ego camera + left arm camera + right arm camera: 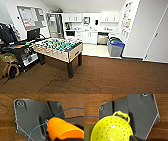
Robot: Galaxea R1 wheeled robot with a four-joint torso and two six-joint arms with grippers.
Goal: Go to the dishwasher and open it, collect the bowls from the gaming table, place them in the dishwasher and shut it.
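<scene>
bowl: lime-yellow, dotted with small holes, a loop handle on its rim; i see it large at my right wrist, mostly over my dark grey base.
right grip: i cannot tell whether it is clenched or loose.
left grip: cannot tell either.
dishwasher: steel front, under the far kitchen counter, beyond the foosball table.
bins: beside it.

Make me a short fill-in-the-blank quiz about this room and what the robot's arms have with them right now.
1. The foosball table stands on ____ carpet.
2. The grey bin by the kitchen floor has a ____ lid.
3. The perforated bowl in the right wrist view is lime-____.
4. The rounded object in the left wrist view is ____.

Missing words: brown; blue; yellow; orange
</scene>
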